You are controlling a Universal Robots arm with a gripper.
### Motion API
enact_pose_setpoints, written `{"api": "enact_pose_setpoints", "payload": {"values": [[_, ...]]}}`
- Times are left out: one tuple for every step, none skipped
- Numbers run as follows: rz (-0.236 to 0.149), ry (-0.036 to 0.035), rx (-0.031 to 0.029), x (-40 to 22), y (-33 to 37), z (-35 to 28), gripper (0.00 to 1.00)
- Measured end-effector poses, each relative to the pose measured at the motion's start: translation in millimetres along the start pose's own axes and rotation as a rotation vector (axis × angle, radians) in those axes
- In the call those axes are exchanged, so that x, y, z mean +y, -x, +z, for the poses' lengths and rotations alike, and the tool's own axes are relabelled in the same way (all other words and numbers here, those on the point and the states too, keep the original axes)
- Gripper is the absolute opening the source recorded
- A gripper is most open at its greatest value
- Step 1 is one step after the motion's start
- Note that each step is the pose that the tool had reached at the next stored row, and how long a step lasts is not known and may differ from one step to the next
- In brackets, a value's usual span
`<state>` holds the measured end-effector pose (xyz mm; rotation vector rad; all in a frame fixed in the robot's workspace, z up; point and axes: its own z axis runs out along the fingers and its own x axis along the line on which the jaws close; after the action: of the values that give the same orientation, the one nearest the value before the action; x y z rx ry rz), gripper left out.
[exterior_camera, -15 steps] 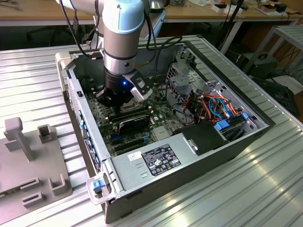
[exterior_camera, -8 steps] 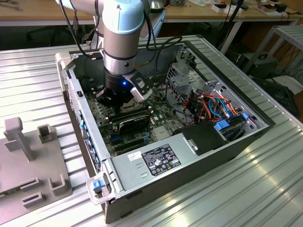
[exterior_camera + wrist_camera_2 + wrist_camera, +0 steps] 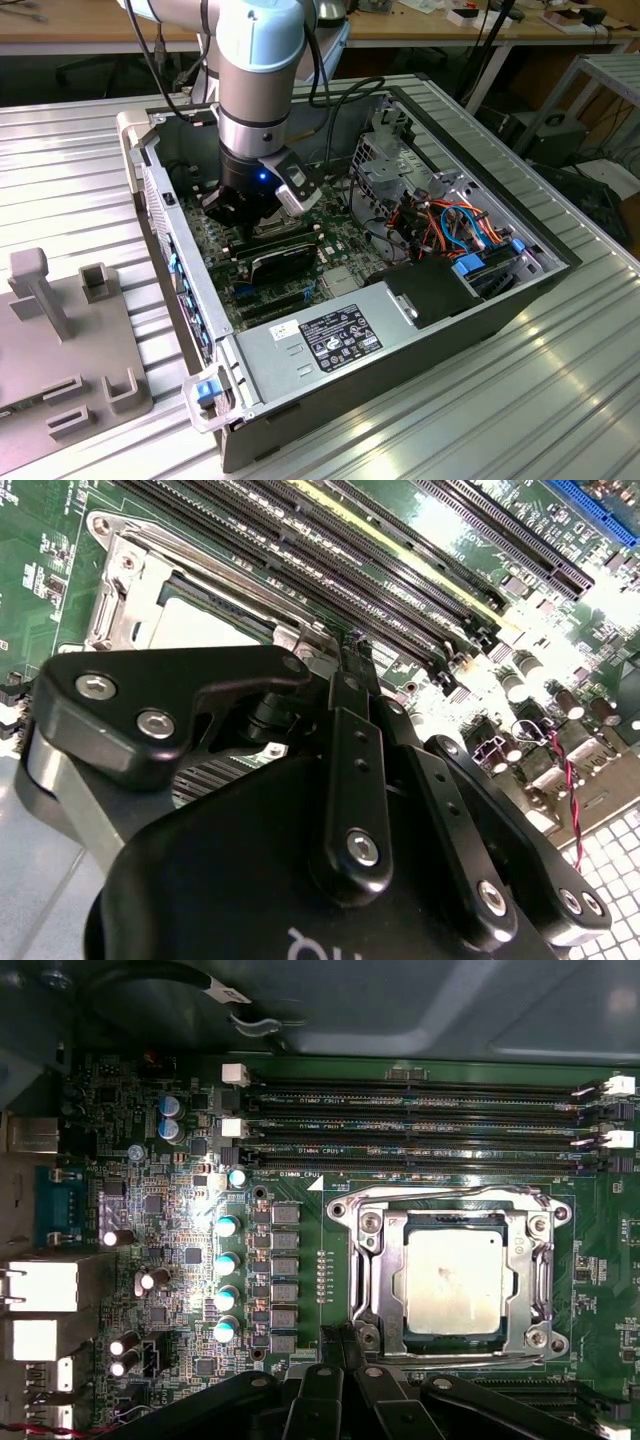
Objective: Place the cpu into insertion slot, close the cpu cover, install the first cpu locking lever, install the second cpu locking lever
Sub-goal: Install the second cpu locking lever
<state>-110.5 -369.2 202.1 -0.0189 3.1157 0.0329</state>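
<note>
The cpu (image 3: 452, 1282) is being framed by the lowered cpu cover (image 3: 372, 1278) in the insertion slot (image 3: 545, 1285), just beside the memory slots (image 3: 420, 1125), while the gripper (image 3: 345, 1335), jaws narrowed together and empty, is being held at the cover's edge.

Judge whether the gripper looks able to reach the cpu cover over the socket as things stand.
Probably yes. The gripper sits right at the edge of the cpu cover, which lies flat around the cpu. Nothing stands between them; the memory slots lie on the far side.
</note>
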Motion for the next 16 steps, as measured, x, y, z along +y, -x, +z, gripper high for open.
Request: {"api": "enact_pose_setpoints", "payload": {"values": [[0.000,0.0000,0.0024,0.0,0.0,0.0,0.11],[0.000,0.0000,0.0043,0.0,0.0,0.0,0.11],[0.000,0.0000,0.0051,0.0,0.0,0.1,0.11],[0.000,0.0000,0.0059,0.0,0.0,0.2,0.11],[0.000,0.0002,0.0067,-0.1,-0.1,0.6,0.11],[0.000,0.0006,0.0071,-0.1,-0.1,1.0,0.11],[0.000,0.0013,0.0073,-0.1,-0.1,1.5,0.11],[0.000,0.0017,0.0074,-0.1,-0.2,1.7,0.11],[0.000,0.0022,0.0074,-0.1,-0.1,1.9,0.11],[0.000,0.0025,0.0073,-0.1,-0.1,2.0,0.11],[0.000,0.0026,0.0072,0.0,-0.1,1.7,0.11],[0.000,0.0032,0.0066,0.1,0.0,0.8,0.11],[0.000,0.0036,0.0059,0.3,0.3,-1.3,0.11],[0.000,0.0033,0.0065,0.5,0.3,-3.7,0.11],[0.000,0.0026,0.0071,0.6,0.2,-5.9,0.11],[0.000,0.0027,0.0069,1.2,0.3,-9.0,0.11]]}}
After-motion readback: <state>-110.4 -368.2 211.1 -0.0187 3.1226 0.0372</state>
